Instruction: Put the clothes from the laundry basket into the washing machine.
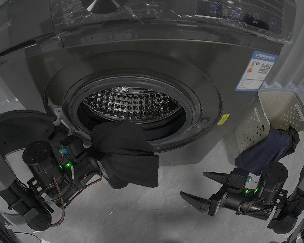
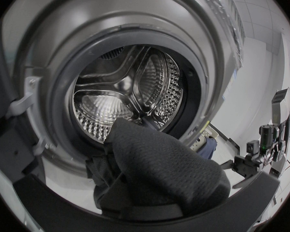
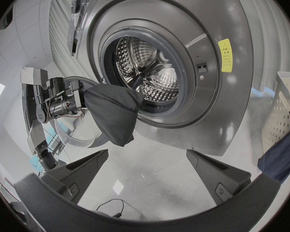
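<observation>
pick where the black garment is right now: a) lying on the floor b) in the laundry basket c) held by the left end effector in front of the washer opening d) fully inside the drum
c: the black garment hangs from the left end effector just in front of the washing machine opening, with the drum behind it bare.
</observation>
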### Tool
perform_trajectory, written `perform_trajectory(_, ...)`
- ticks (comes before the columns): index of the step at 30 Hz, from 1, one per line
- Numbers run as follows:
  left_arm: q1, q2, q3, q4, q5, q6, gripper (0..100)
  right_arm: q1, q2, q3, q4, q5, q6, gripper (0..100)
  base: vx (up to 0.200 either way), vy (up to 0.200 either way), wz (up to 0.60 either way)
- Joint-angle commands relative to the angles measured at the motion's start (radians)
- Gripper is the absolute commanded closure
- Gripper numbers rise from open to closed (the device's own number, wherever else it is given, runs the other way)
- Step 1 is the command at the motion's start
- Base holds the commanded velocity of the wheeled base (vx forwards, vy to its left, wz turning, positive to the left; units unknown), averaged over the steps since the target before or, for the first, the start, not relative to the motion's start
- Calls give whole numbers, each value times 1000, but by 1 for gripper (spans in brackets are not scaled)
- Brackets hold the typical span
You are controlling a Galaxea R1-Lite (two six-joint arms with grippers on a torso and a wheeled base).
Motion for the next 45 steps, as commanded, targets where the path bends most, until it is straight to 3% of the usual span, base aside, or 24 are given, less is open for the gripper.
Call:
perform_trajectory(1,-13,53,-66,1,1,0,100,34,-14,9,-1,-1,-2,0,0,0,0)
perform_trajectory(5,7,162,-160,1,1,10,100,51,-14,7,-1,-3,-2,0,0,0,0)
perform_trajectory(9,37,250,-249,1,1,57,100,58,-15,9,-1,-4,-2,0,0,0,0)
perform_trajectory(12,34,305,-335,7,3,76,100,60,-14,9,-2,-4,0,0,0,0,0)
perform_trajectory(20,36,454,-543,53,3,70,100,64,-12,9,-2,-6,0,0,0,0,0)
perform_trajectory(23,37,481,-654,139,6,68,100,66,-8,9,-2,-6,3,0,0,0,0)
perform_trajectory(35,111,644,-1234,388,128,65,100,69,-5,12,-2,-6,3,0,0,0,0)
perform_trajectory(40,125,647,-1258,405,141,57,100,68,-5,13,-2,-6,3,0,0,0,0)
perform_trajectory(42,125,638,-1241,411,141,36,100,69,-5,12,-2,-6,3,0,0,0,0)
perform_trajectory(43,125,625,-1227,419,141,19,0,69,-5,12,-2,-6,3,0,0,0,0)
perform_trajectory(45,122,613,-1215,431,141,2,0,69,-5,13,-2,-6,3,0,0,0,0)
